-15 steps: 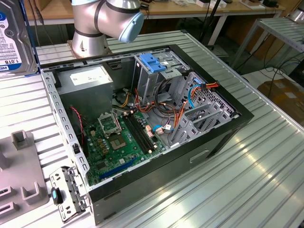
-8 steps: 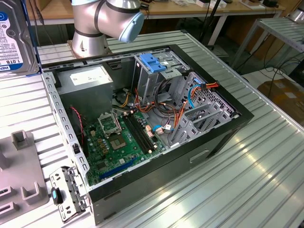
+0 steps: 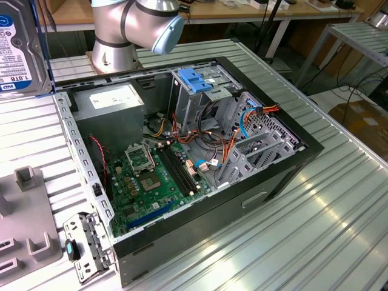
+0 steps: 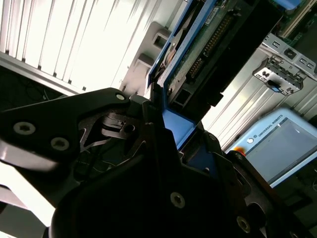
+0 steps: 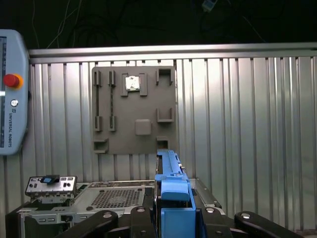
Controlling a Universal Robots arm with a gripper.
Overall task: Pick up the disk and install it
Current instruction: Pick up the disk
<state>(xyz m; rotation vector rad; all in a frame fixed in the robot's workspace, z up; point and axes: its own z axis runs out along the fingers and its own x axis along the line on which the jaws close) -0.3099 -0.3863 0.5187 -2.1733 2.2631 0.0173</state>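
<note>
The black gripper (image 5: 176, 220) had its jaws closed narrowly on the disk (image 5: 171, 178), one finger (image 5: 141, 218) pressed against each flat face; in the second wrist view the gripper (image 4: 166, 124) clamped the same end of the disk (image 4: 208, 44). The disk sat edge-on, its long axis running straight out from the jaws. In the exterior view the disk (image 3: 18, 48) hung upright at the exterior view's upper left, label facing the camera, above the ribbed table (image 3: 315, 230) and well apart from the open computer case (image 3: 285, 176); a grey fixture plate (image 3: 30, 206) lay below it.
</note>
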